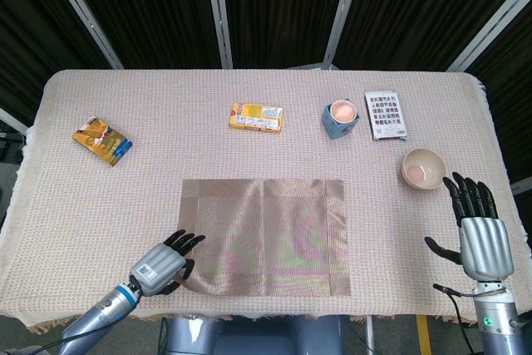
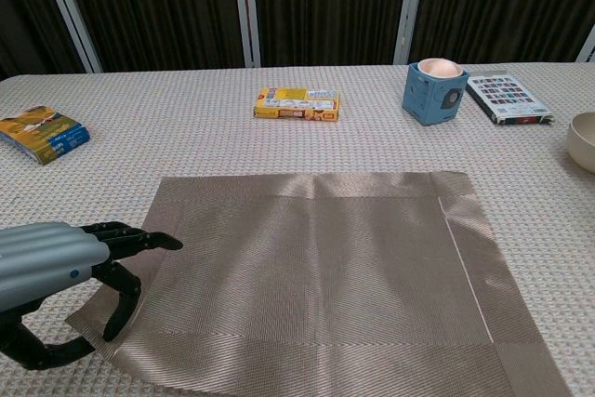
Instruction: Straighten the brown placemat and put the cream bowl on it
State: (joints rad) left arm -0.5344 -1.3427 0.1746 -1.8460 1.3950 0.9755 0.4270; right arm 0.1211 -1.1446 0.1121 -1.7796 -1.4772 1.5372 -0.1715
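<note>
Brown mat (image 1: 264,237) lies near the front table edge, roughly square to it, left hand (image 1: 163,261) pinching its near-left corner; release only once that lifted corner lies flat; right hand (image 1: 480,233) waits empty, fingers spread, just beside the bowl (image 1: 424,169), well right of the mat.

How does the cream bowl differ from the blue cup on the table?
The cream bowl is wide, shallow and plain; the blue cup is taller, narrower and has a dark round mark on its side. The bowl sits near the table's right edge, by the right hand; the cup stands farther back. Both are upright with pinkish insides.
</note>
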